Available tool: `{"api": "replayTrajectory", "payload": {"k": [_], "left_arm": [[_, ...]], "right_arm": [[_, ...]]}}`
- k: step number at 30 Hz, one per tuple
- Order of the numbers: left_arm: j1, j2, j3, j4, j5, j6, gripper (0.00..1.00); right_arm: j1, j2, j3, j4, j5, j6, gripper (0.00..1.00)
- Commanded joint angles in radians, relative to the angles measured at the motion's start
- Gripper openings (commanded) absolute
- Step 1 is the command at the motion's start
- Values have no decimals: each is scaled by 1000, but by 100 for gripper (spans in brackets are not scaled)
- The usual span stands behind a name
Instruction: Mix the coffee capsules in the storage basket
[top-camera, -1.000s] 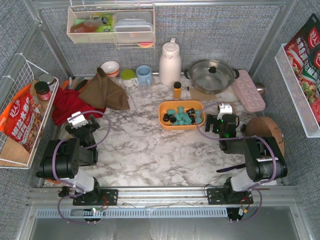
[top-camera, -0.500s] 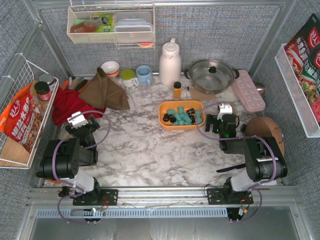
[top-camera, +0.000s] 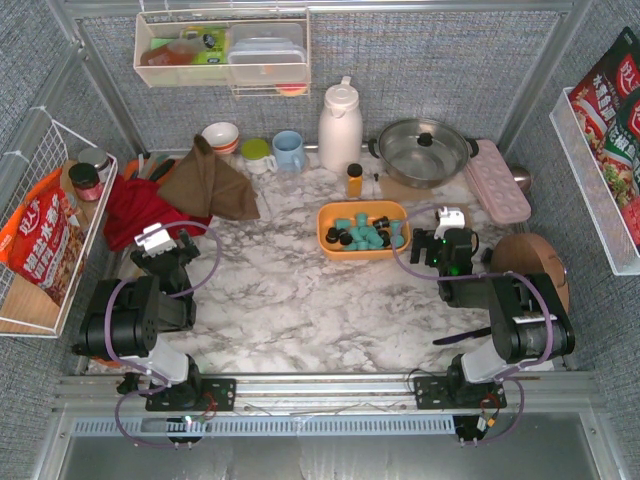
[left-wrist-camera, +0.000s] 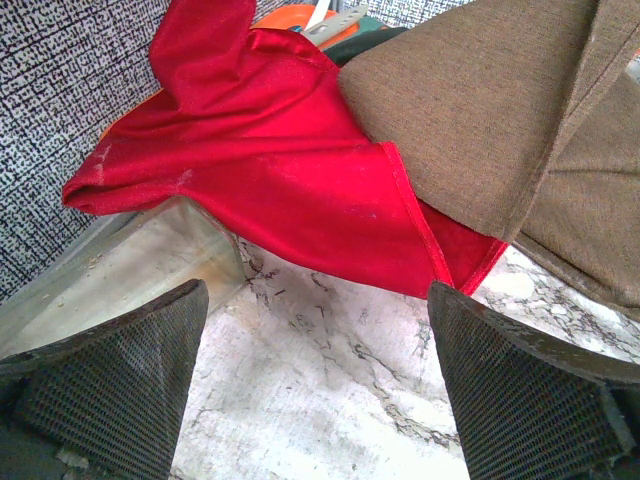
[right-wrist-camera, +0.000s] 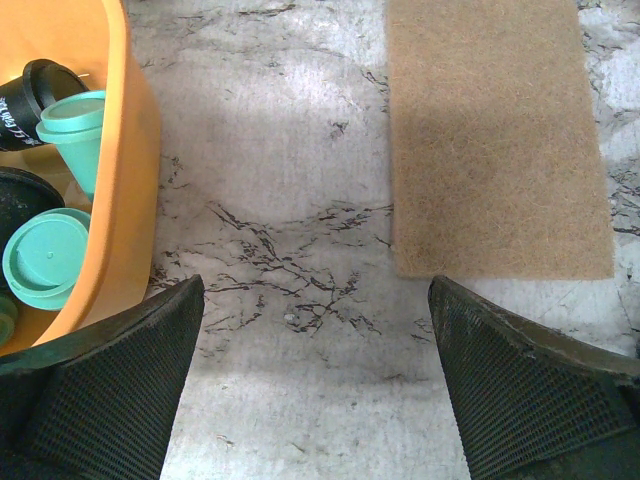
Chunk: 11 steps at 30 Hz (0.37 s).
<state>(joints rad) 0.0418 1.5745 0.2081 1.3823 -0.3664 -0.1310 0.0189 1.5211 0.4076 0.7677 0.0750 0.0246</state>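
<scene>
The right tool (right-wrist-camera: 318, 395), fingers spread and empty, is the nearer one — the orange storage basket (right-wrist-camera: 132, 170) lies just to its left, long side across the desk (right-wrist-camera: 290, 230), teal and black coffee capsules (right-wrist-camera: 45, 262) inside. The left tool (left-wrist-camera: 318, 390), also spread, is well apart.

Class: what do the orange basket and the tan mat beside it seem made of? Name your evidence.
The storage basket looks like moulded plastic: smooth, evenly orange, rounded wall. The tan mat seems felt or pressed fibre: matt, fuzzy surface.
</scene>
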Motion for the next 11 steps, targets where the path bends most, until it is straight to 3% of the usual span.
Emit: {"api": "replayTrajectory", "payload": {"k": [1,11], "left_arm": [[2,-4,0,15,3,-2,99],[1,-4,0,14,3,-2,99]], "right_arm": [[0,2,9,20,8,4,99],[1,4,12,17,7,3,99]]}}
